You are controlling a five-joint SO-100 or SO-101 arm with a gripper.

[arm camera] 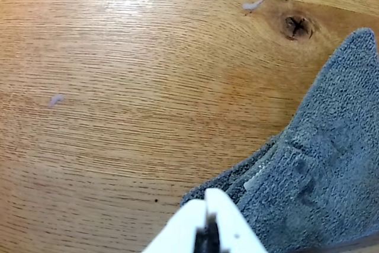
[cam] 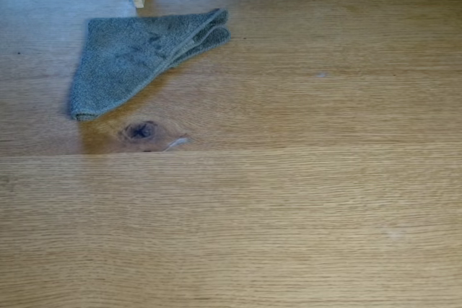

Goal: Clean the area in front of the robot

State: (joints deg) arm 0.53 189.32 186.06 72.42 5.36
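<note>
The gripper point(arm camera: 207, 205), fingers pressed together and empty, hovers above the cloth point(arm camera: 320, 164) (soft, limp, light); pinching the folded edge just beneath looks best.

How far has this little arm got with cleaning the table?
Hardly begun, it seems. Done: nothing obvious; the grey cloth lies folded on the wooden tabletop, with pale specks and a smear by the dark knot unwiped. In hand: the white gripper, jaws together, is just above the cloth's edge in the wrist view, not gripping it. Left: pick up the cloth and wipe.
</note>
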